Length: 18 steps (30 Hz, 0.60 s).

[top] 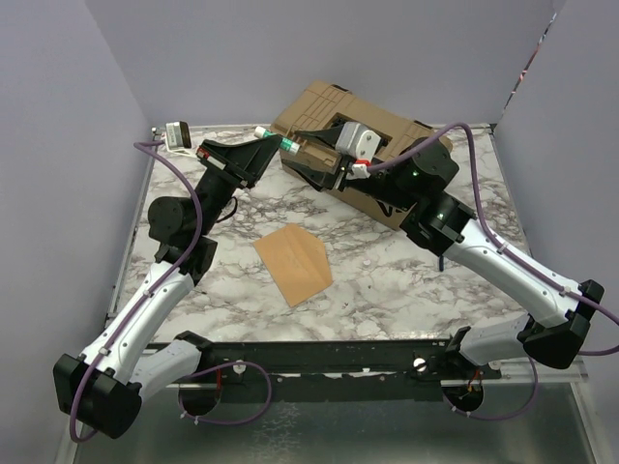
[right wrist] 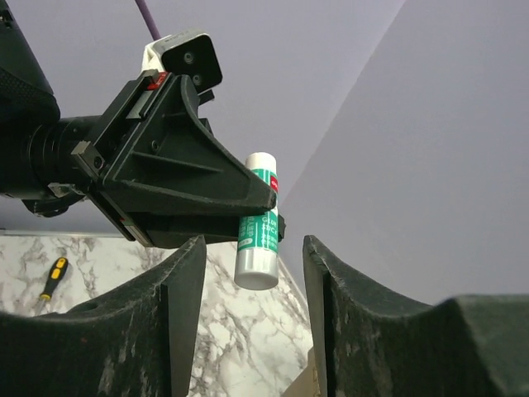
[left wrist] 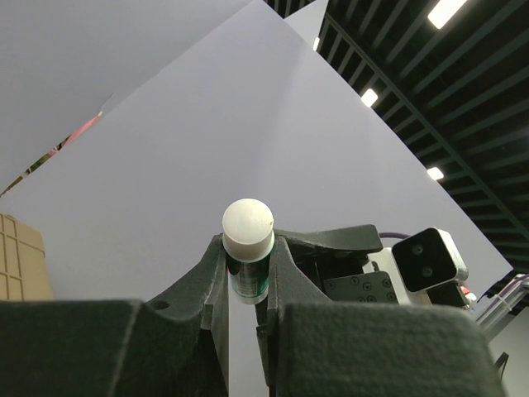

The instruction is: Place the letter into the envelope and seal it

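The orange-brown envelope (top: 293, 263) lies flat on the marble table (top: 406, 280), in front of both arms. The letter is out of view. My left gripper (top: 277, 147) (left wrist: 247, 252) is raised at the back and shut on a green-and-white glue stick (top: 287, 145) (left wrist: 248, 225) (right wrist: 261, 207). My right gripper (top: 309, 155) (right wrist: 254, 248) faces it. Its jaws stand open on either side of the stick's white end, with a gap on both sides. The left gripper's fingers (right wrist: 207, 194) clamp the stick's green middle.
A brown plastic case (top: 387, 126) sits at the back behind the right gripper. A yellow-and-black screwdriver (right wrist: 54, 277) lies on the marble. Grey walls close in three sides.
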Each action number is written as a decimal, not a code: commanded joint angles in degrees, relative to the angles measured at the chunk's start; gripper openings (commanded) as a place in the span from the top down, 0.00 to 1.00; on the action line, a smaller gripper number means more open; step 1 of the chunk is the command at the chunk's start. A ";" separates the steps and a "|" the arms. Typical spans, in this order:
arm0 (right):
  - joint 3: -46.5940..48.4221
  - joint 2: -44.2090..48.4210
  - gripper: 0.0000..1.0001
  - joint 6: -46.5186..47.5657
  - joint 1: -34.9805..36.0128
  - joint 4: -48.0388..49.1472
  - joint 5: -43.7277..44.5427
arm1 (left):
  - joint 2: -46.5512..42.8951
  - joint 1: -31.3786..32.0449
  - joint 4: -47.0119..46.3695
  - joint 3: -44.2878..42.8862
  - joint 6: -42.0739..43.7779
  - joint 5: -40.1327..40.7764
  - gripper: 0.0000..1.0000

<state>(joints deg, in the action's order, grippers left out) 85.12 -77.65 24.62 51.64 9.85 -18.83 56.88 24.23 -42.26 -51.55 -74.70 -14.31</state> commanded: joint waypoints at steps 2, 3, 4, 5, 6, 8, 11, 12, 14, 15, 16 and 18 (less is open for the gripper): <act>-0.47 0.67 0.50 1.40 0.13 -1.52 2.17 | -0.90 -0.15 -0.19 -0.37 0.82 -0.04 1.00; -0.36 0.59 0.55 1.27 0.14 -1.52 2.20 | -0.90 -0.15 -0.19 -0.39 0.86 -0.17 1.00; -0.25 0.58 0.60 1.22 0.13 -1.62 1.99 | -0.90 -0.12 -0.19 -0.43 0.87 -0.24 1.00; -0.27 0.56 0.64 1.26 0.14 -1.57 1.68 | -0.87 -0.14 -0.19 -0.32 0.87 -0.20 1.00; -0.43 0.61 0.66 1.44 0.13 -1.48 1.33 | -0.95 -0.14 -0.23 -0.31 0.86 -0.32 1.00; -0.65 0.50 0.66 1.42 0.13 -1.24 1.17 | -1.05 -0.14 -0.19 -0.39 0.87 -0.52 1.00; -0.66 0.14 0.60 1.57 0.13 -1.96 1.47 | -1.29 -0.15 -0.19 -0.40 1.00 -0.62 1.00; -0.74 0.14 0.59 1.57 0.13 -1.94 1.62 | -1.33 -0.12 -0.19 -0.39 1.10 -0.63 1.00; -0.68 0.08 0.58 1.41 0.14 -2.14 2.00 | -1.35 -0.12 -0.19 -0.45 1.13 -0.70 1.00; -0.58 -0.03 0.59 1.40 0.13 -2.26 2.07 | -1.34 -0.11 -0.19 -0.41 1.21 -0.79 1.00; -0.45 -0.12 0.60 1.21 0.13 -2.33 2.36 | -1.34 -0.14 -0.19 -0.43 1.39 -0.83 1.00; -0.23 -0.35 0.61 1.09 0.13 -2.65 2.80 | -1.35 -0.14 -0.15 -0.25 1.57 -0.82 1.00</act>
<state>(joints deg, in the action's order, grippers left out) 85.08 -77.65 25.61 51.64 8.88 -17.91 56.58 24.23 -41.87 -51.55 -74.28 -14.33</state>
